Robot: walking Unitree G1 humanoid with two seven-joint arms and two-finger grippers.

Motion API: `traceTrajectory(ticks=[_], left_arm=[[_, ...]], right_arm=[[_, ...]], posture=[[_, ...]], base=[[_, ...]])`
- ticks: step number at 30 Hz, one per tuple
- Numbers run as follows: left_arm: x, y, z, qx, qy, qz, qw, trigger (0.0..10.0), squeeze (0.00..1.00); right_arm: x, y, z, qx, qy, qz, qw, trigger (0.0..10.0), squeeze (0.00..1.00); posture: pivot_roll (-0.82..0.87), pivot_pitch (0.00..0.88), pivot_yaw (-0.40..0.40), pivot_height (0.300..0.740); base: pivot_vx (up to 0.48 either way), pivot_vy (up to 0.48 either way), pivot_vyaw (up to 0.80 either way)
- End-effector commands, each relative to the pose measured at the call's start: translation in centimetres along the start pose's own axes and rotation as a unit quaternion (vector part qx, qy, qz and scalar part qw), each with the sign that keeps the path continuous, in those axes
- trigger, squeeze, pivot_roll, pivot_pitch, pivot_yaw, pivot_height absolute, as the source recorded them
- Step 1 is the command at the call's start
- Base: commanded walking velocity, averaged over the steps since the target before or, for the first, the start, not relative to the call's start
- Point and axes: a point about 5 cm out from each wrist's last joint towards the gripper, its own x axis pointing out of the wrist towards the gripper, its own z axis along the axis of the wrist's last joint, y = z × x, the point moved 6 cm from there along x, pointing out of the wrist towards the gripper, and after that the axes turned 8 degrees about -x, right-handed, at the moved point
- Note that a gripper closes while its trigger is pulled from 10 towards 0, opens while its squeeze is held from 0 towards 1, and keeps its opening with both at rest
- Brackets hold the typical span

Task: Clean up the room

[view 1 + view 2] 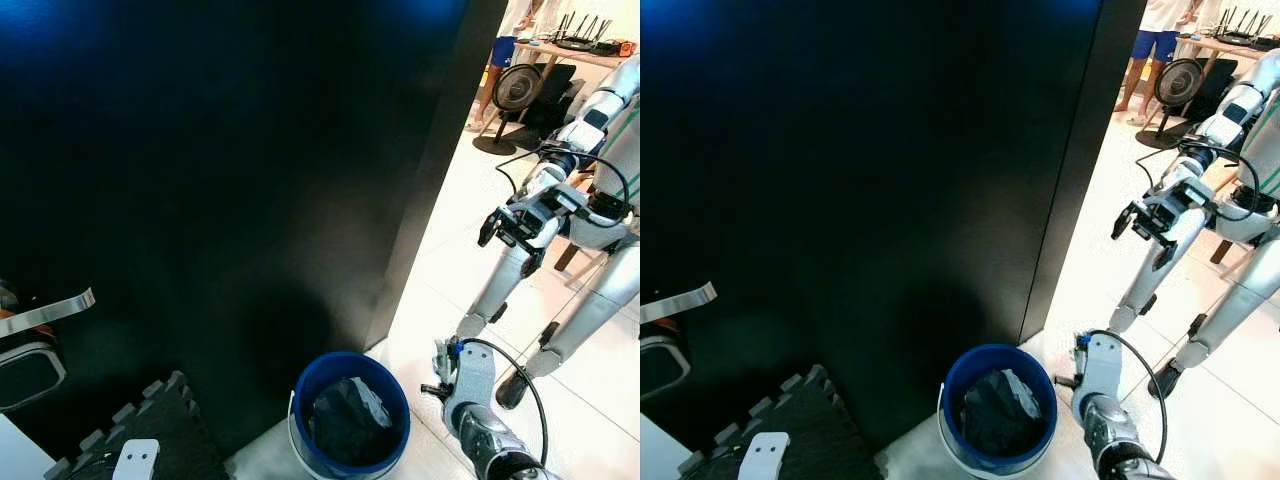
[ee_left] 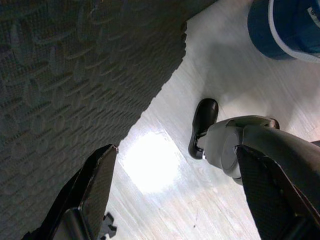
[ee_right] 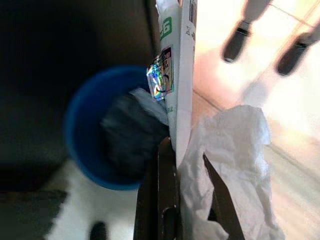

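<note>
Two bits of litter sat pinched in the right tool (image 3: pixel 192 165): a stiff carton (image 3: pixel 179 75) and limp crumpled paper (image 3: pixel 235 165).
Both looked light; the bin (image 3: pixel 95 130) waited just beyond its tips. The left tool (image 2: pixel 175 200) gaped empty.

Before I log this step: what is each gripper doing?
Left gripper: open, holding nothing, above the floor.
Right gripper: shut on a white carton and crumpled paper, near the blue bin.
</note>
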Motion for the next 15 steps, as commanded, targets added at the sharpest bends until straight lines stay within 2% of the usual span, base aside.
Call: traceTrajectory(ticks=[1,2,3,4,5,6,8,10,13,15], left_arm=[[0.0,-0.3,-0.3,0.0,0.003,-0.004,1.0,10.0,0.0],[0.0,-0.3,-0.3,0.0,0.003,-0.003,1.0,10.0,0.0],[0.0,-0.2,-0.3,0.001,0.003,-0.002,1.0,10.0,0.0],[0.0,-0.2,-0.3,0.001,0.003,-0.002,1.0,10.0,0.0],[0.0,-0.2,-0.3,0.002,0.003,-0.001,1.0,10.0,0.0],[0.0,-0.1,-0.4,0.001,0.003,0.0,1.0,10.0,0.0],[0.0,0.0,-0.4,0.001,0.002,0.002,1.0,10.0,0.0],[-0.1,0.0,-0.4,0.001,0.002,0.003,1.0,10.0,0.0],[-0.1,0.1,-0.5,0.001,0.001,0.005,1.0,10.0,0.0],[-0.1,0.2,-0.5,-0.001,-0.001,0.006,1.0,10.0,0.0]], right_arm=[[0.1,0.6,0.5,-0.032,-0.004,0.014,0.999,10.0,0.0],[-0.1,2.3,-1.6,-0.125,0.042,0.059,0.989,10.0,0.0],[-0.3,3.5,-3.2,-0.196,0.074,0.093,0.973,10.0,0.0],[-0.3,3.5,-3.2,-0.196,0.074,0.093,0.973,10.0,0.0],[-0.5,4.7,-4.1,-0.25,0.088,0.123,0.956,10.0,0.0],[-0.7,5.5,-4.4,-0.27,0.09,0.14,0.948,10.0,0.0],[-0.4,7.2,-3.0,-0.263,0.066,0.155,0.95,10.0,0.0],[-0.4,7.5,-2.7,-0.258,0.06,0.157,0.951,10.0,0.0],[0.0,8.5,-0.6,-0.264,0.027,0.149,0.953,10.0,0.0],[0.0,8.8,-0.1,-0.265,0.021,0.148,0.953,10.0,0.0]], posture=[[0.08,0.027,-0.069,0.74],[0.08,0.027,-0.069,0.74],[0.08,0.032,-0.07,0.74],[0.08,0.032,-0.07,0.74],[0.08,0.032,-0.07,0.74],[0.08,0.043,-0.072,0.74],[0.09,0.045,-0.072,0.74],[0.09,0.045,-0.072,0.74],[0.1,0.056,-0.075,0.74],[0.1,0.061,-0.077,0.74]], base=[[0.0,0.0,0.0],[0.0,0.0,0.0],[0.0,0.0,0.0],[0.0,0.0,0.0],[0.0,0.0,0.0],[0.0,0.0,0.0],[0.0,0.0,0.0],[0.0,0.0,0.0],[0.0,0.0,0.72],[0.0,0.0,0.77]])
